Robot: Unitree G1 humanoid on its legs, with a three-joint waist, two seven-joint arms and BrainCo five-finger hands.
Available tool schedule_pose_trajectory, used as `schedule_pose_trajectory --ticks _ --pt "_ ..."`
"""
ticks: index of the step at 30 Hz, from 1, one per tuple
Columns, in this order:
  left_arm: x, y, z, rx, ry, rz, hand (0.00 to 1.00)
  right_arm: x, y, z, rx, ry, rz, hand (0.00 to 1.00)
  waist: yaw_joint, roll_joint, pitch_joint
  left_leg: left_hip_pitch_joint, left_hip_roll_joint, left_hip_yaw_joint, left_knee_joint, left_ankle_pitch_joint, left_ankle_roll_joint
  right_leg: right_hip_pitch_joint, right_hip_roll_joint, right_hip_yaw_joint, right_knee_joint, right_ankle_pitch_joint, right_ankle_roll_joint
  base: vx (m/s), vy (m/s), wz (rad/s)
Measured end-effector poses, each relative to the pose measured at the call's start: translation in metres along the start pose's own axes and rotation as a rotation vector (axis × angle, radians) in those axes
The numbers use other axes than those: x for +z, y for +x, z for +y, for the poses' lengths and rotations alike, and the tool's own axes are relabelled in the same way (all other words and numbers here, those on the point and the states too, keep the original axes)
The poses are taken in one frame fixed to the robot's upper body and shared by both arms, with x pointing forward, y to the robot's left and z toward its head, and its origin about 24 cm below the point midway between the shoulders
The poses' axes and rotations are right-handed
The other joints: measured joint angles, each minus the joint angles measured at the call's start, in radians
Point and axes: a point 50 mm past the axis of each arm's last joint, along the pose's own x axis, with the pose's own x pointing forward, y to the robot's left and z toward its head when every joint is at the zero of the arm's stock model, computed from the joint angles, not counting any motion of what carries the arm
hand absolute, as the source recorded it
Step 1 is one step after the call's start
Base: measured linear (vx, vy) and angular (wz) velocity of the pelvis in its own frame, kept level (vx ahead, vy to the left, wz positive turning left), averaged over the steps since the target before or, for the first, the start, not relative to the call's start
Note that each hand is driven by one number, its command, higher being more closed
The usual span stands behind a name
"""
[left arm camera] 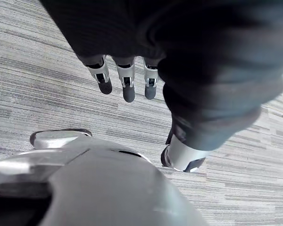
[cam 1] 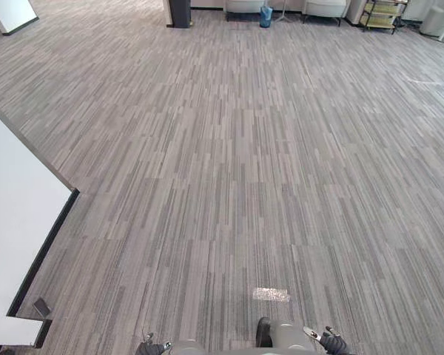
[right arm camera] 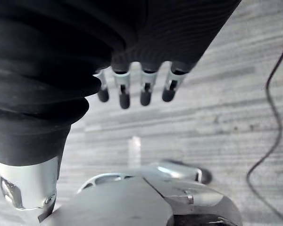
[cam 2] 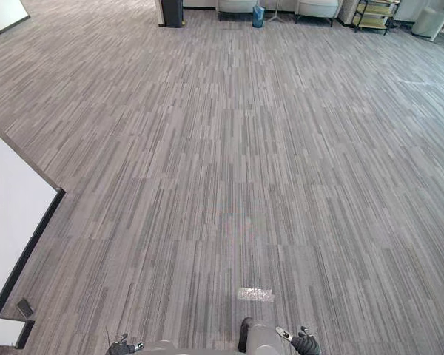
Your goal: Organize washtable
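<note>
Left hand (left arm camera: 127,80) hung at the robot's side over grey striped carpet (cam 1: 237,177), fingers (left arm camera: 128,92) straight and relaxed, nothing in them; in the left eye view it showed at the bottom edge. Well off to that hand's outer side stood a white panel with a black base strip (cam 1: 15,222), flat-faced; whether it belonged to a washtable or was just a wall or cabinet side could not be told. Ahead of both hands the carpet ran bare except for a small shiny patch (cam 1: 271,294) just in front, between them. Right hand (right arm camera: 137,87) also hung down, fingers (right arm camera: 145,96) loose and straight, holding nothing, also low at the bottom edge of the left eye view. Far ahead, well apart from either hand, were a dark column (cam 1: 179,12), pale seats (cam 1: 324,7), a blue bin (cam 1: 266,15) and a shelved cart (cam 1: 383,15) further right. No washtable top, basin or toiletries could be made out, so how the task's things lay could not be told. Judgement: this fit walking or standing away from the work area, either heading to the table or having left it; the frames did not settle which. Any handling would call for the table being in reach and in view of both released hands.
</note>
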Motion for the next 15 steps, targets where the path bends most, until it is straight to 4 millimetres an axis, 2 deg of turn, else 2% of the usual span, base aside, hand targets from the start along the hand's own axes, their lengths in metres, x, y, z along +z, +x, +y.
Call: schedule_pose_trajectory --ticks 2,3,5,7,9,10,11,15 --pt "0.004 0.001 0.002 0.006 -0.003 -0.013 0.0 0.0 0.001 0.001 0.007 -0.013 0.003 0.0 0.0 -0.001 0.0 -0.033 0.006 -0.061 0.069 0.031 -0.001 0.023 0.006 -0.042 0.0 -0.025 -0.016 0.19 -0.238 0.58" --pt "0.009 0.002 0.001 0.012 -0.007 -0.029 0.0 -0.003 0.0 0.001 0.009 -0.017 0.015 0.0 0.004 -0.006 0.0 -0.073 0.007 -0.098 0.127 0.053 0.017 0.045 0.005 -0.066 -0.008 -0.027 -0.031 0.18 -0.236 0.57" --pt "0.011 0.002 0.0 0.016 0.001 -0.036 0.0 -0.004 0.0 0.001 0.01 -0.02 0.023 0.0 0.002 -0.013 0.004 -0.093 0.009 -0.099 0.16 0.093 0.016 0.096 0.002 -0.095 -0.054 -0.022 -0.045 0.12 -0.146 0.52" --pt "0.014 0.002 -0.002 0.006 0.014 -0.049 0.0 -0.004 0.001 0.0 0.015 -0.048 0.027 0.0 0.004 -0.007 0.006 -0.1 -0.006 -0.083 0.131 0.09 0.009 0.136 -0.003 -0.11 -0.107 -0.004 -0.047 0.08 -0.061 0.36" --pt "0.017 0.002 -0.004 -0.009 0.035 -0.067 0.0 -0.001 0.003 -0.001 0.017 -0.059 0.023 0.0 0.001 -0.002 0.008 -0.122 -0.038 -0.05 0.056 0.091 0.008 0.156 -0.009 -0.126 -0.159 0.023 -0.039 0.02 0.023 0.17" --pt "0.02 0.002 -0.006 -0.024 0.051 -0.086 0.0 0.0 0.003 -0.002 0.015 -0.056 0.024 0.0 0.0 0.001 0.009 -0.132 -0.061 -0.036 -0.03 0.108 0.009 0.163 -0.01 -0.13 -0.192 0.045 -0.029 -0.01 0.09 -0.04" --pt "0.021 0.002 -0.006 -0.03 0.045 -0.1 0.0 -0.001 0.003 -0.003 0.012 -0.059 0.03 0.0 0.009 -0.002 0.007 -0.121 -0.081 -0.033 -0.063 0.16 0.04 0.166 -0.011 -0.112 -0.222 0.067 -0.014 -0.01 0.102 -0.09" --pt "0.023 0.002 -0.003 -0.037 0.065 -0.115 0.0 0.003 0.004 -0.001 0.008 -0.057 0.021 0.0 0.003 -0.009 0.017 -0.11 -0.119 -0.009 -0.11 0.18 0.064 0.202 -0.017 -0.088 -0.355 0.153 0.02 -0.01 0.134 -0.15"
